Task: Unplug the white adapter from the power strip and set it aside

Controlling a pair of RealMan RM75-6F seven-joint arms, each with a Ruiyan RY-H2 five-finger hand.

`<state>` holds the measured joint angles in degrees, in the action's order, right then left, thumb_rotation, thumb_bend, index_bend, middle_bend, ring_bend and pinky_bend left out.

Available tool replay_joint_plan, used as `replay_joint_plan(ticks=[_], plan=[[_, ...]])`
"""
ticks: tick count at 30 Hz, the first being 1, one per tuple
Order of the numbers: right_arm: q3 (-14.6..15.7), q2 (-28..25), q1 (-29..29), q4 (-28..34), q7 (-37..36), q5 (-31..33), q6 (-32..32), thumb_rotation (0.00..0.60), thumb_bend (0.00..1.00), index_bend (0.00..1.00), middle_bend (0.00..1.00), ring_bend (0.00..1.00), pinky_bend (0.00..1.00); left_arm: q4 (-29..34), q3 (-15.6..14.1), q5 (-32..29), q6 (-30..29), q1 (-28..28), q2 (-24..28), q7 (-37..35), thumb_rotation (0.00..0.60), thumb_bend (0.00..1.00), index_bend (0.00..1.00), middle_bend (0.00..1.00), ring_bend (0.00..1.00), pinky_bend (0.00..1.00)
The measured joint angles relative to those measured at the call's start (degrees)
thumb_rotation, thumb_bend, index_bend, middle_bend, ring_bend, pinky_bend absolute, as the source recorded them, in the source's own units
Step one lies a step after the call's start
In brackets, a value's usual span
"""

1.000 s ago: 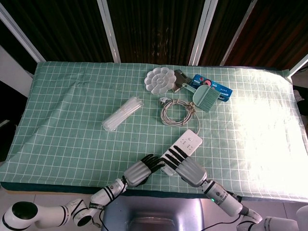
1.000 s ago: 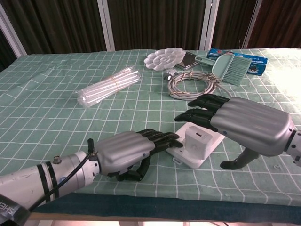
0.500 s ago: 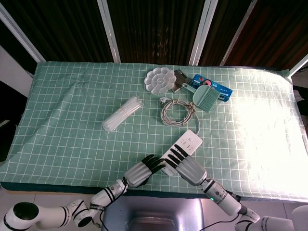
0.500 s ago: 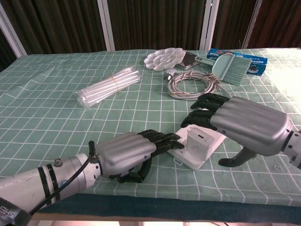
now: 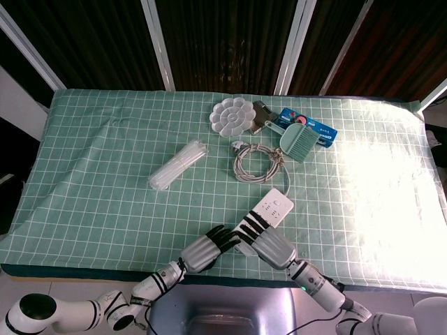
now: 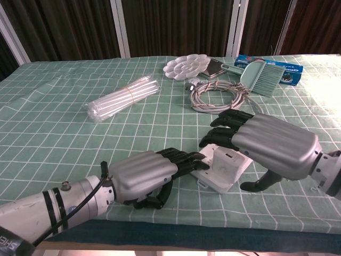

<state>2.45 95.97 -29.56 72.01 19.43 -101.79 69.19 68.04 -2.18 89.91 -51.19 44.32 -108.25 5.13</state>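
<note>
Your adapter (image 6: pixel 226 161) sits plugged upright in the near end of the strip (image 5: pixel 271 207), close to the tabletop's (image 5: pixel 98 181) front edge.

Your left hand (image 6: pixel 146 173) lies palm down just left of the strip, fingers stretched flat with the tips touching the strip's near end beside the adapter; it holds nothing.

Your right hand (image 6: pixel 264 144) hovers over the strip from the right, fingers extended above and behind the adapter, thumb hanging low on the near side. Whether any finger touches the adapter cannot be told; nothing is visibly gripped.

Other items you have on the tabletop:
- Cord (image 5: pixel 255 160), coiled, beyond the strip.
- Palette (image 5: pixel 231 117), its wells white; contents cannot be told.
- Brush (image 5: pixel 298 142), green, beside a blue box (image 5: pixel 318 130).
- Dark flat item (image 5: pixel 261 113), just right of the palette.
- Bundle of clear tubes (image 5: pixel 179 165), banded, well left of the cord.
</note>
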Motion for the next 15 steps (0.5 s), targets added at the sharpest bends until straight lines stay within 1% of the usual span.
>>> replay_joint_plan(ticks=[3,6,11,15], plan=[[-0.02,0.4,-0.02,-0.51,0.42,0.15,0.0,0.6,0.31,0.37,0.35,0.19,0.2,0.02,-0.02,-0.03,-0.03,-0.06,0.08,0.03,0.6,1.0,0.0,0.05,0.01,0.02],[-0.03,0.61,-0.04,-0.68,0.47,0.39,-0.02,0.6,0.31,0.39,0.36,0.2,0.2,-0.02,-0.05,-0.03,-0.05,-0.1,0.14,-0.03,0.6,1.0,0.0,0.05,0.01,0.02],[0.09,0.75,-0.13,-0.78,-0.12,0.2,0.44,0.6,0.35,0.42,0.38,0.23,0.21,-0.22,-0.09,0.03,-0.04,-0.11,0.1,-0.16,0.6,1.0,0.0,0.05,0.01,0.02],[0.28,0.74,-0.17,-0.83,-0.2,0.19,0.49,0.6,0.4,0.47,0.41,0.27,0.23,-0.25,-0.17,0.12,-0.09,-0.14,0.04,-0.1,0.6,1.0,0.0,0.05,0.01,0.02]])
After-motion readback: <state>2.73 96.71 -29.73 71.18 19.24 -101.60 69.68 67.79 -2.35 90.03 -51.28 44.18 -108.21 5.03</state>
